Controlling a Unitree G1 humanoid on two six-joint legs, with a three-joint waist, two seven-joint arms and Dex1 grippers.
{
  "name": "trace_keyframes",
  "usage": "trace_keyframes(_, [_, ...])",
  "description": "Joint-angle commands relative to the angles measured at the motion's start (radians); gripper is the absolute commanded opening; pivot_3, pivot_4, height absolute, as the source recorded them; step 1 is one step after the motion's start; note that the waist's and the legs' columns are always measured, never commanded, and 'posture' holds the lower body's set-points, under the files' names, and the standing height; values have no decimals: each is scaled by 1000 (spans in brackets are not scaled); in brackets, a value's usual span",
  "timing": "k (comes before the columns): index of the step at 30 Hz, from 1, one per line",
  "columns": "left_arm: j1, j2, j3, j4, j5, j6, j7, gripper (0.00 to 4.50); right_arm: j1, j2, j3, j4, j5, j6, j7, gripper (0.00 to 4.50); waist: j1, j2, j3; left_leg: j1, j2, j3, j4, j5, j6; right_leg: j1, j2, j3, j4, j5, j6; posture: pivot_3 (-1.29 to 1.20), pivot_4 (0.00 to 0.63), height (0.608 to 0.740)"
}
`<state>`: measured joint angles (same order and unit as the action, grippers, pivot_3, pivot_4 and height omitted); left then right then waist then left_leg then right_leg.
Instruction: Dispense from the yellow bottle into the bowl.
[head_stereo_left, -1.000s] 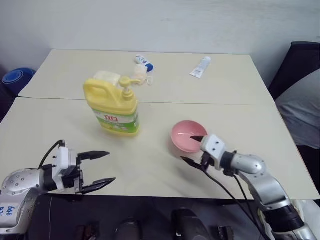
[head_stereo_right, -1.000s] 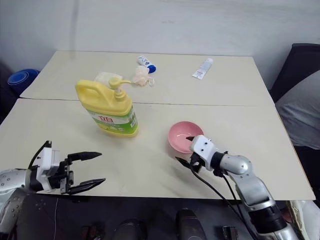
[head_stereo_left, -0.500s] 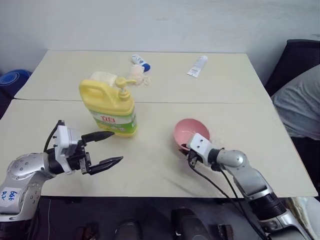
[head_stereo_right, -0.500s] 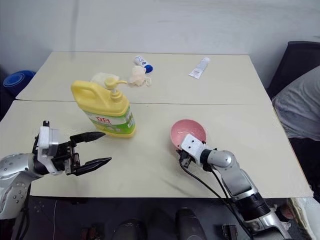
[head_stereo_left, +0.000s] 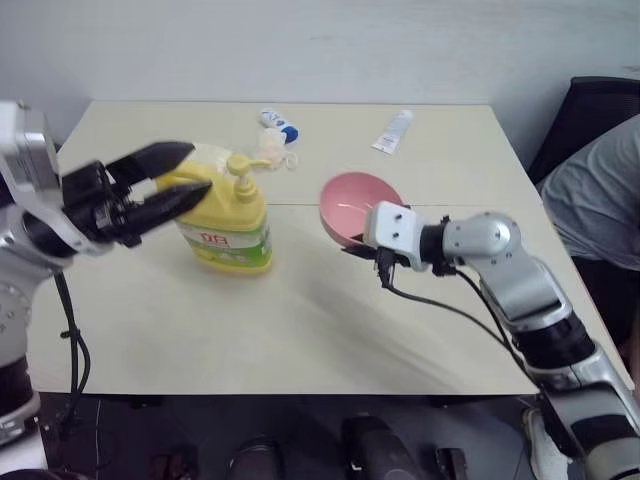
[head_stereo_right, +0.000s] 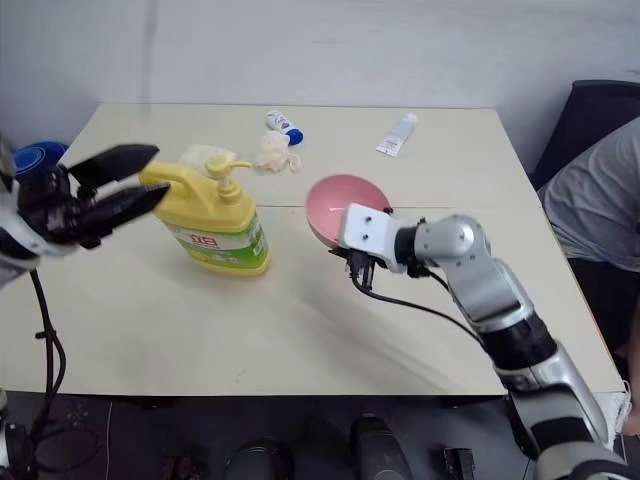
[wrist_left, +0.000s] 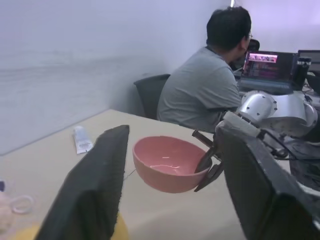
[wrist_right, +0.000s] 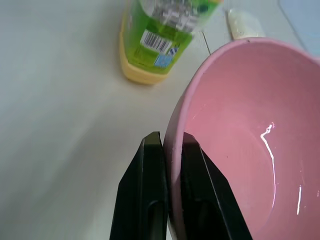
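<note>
Our right tool (wrist_right: 167, 165) pinches the rim of the small, light, stiff pink plastic bowl (head_stereo_left: 352, 206), held lifted above the surface (head_stereo_left: 300, 330). Our left tool (head_stereo_left: 175, 172), parted and empty, hangs at the large yellow plastic jug (head_stereo_left: 222, 215), likely heavy; we judge its pump head (head_stereo_left: 243, 166) best pressed from above.

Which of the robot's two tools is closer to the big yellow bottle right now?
The left. The left tool hovers right at the yellow bottle's handle, open. The right tool is off to the bottle's other side, clamped on the pink bowl's rim, lifted off the table.

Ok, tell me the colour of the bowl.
Pink bowl, plain and smooth; clearest in the right wrist view.
</note>
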<state>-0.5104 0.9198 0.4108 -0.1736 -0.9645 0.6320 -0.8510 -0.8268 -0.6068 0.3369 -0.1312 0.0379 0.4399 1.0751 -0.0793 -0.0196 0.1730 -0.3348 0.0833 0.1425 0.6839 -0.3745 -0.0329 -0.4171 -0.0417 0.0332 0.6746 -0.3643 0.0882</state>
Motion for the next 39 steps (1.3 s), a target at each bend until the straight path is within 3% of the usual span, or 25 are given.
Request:
trace_keyframes(1, [-111, 29, -89, 97, 118, -23, -21, 1718, -124, 16, 30, 66, -15, 0, 53, 0, -5, 0, 0, 0, 0, 0, 0, 0, 0, 0, 0, 0, 0, 0, 0, 0, 150, 740])
trace_keyframes(6, [-283, -10, -212, 253, 268, -88, -59, 83, -223, 51, 81, 159, -44, -37, 96, 0, -10, 0, 0, -1, -1, 1, 2, 0, 0, -1, 3, -1, 4, 0, 0, 0, 150, 740])
trace_keyframes(7, [-305, -18, -230, 273, 285, -91, -72, 33, -239, 63, 88, 169, -45, -37, 103, 0, -14, 0, 0, -1, -1, 1, 2, 0, 0, -2, 2, -1, 4, 0, 0, 0, 150, 740])
trace_keyframes(17, [-399, -79, -304, 360, 405, -110, -137, 33, -368, 148, 117, 294, -63, -90, 155, 0, -82, 0, 0, -19, -1, -3, 12, 0, 0, -23, -3, -7, 21, 0, 0, 0, 150, 740])
trace_keyframes(23, [-393, -93, -308, 372, 449, -114, -146, 33, -447, 208, 118, 412, -70, -136, 182, 0, -117, 0, 0, -19, -3, -27, 13, 0, 0, -23, -3, -6, 24, 0, 0, 0, 150, 740])
trace_keyframes(39, [-356, -31, -196, 343, 424, -72, -193, 33, -522, 316, 111, 566, -91, -198, 195, 0, -120, 0, 0, -21, -7, -48, 14, 0, 0, -23, -5, -6, 29, 0, 0, 0, 150, 740])
